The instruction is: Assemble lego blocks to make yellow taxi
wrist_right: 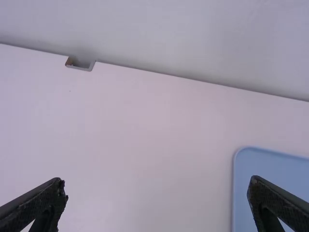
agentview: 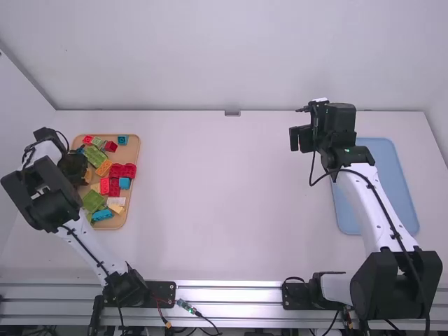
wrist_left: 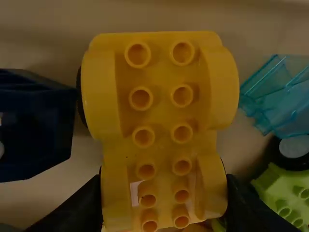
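One yellow chassis (wrist_left: 161, 111) sits pinched in the left tool (wrist_left: 164, 195): the picking step, likely needing a lift next; right tool (wrist_right: 157, 186) spread.

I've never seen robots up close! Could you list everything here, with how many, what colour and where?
table: one, white, middle
walls: at least two, pale, around table
tan tray: one, table's left side
blue tray: one, table's right side
toy blocks: many, mixed colours, tan tray
toy car base: one, yellow, over tan tray
see-through piece: one, light blue, beside car base
boxy piece: one, dark blue, car base's other side
rails: several, silver, near edge
cables: several, mostly black, near edge and arms
arms: two, white and black, left and right
left gripper: one, black, closed on car base
right gripper: one, black, open above table
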You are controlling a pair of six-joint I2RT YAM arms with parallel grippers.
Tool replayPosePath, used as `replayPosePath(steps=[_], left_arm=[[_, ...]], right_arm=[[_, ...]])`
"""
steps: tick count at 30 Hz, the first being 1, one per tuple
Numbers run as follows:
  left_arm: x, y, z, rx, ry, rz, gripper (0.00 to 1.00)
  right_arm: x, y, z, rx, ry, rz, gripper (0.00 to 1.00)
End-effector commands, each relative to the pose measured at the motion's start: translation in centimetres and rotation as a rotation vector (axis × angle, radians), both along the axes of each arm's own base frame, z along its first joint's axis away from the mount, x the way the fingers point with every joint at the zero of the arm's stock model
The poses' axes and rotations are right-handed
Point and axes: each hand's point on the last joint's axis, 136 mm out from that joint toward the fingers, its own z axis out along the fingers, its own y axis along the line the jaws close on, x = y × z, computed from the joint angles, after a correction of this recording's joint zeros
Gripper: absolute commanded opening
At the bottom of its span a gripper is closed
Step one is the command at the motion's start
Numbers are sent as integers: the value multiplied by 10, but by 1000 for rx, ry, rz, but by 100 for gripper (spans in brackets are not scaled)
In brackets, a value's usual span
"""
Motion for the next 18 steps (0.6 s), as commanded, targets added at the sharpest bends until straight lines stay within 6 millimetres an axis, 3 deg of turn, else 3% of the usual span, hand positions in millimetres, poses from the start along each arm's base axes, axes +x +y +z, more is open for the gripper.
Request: replayPosePath(steps=[1, 6, 12, 18], left_arm=[[7, 10, 19, 44, -19, -45, 2], [19, 7, 51, 102, -45, -161, 2], [44, -14, 89, 211, -89, -384, 1], [77, -78, 124, 313, -130, -692, 1]], right_arm=[[4, 2, 9, 9, -17, 3, 99], [4, 2, 9, 9, -18, 3, 99], [4, 2, 9, 9, -21, 3, 99], [4, 2, 9, 9, -17, 3, 99]])
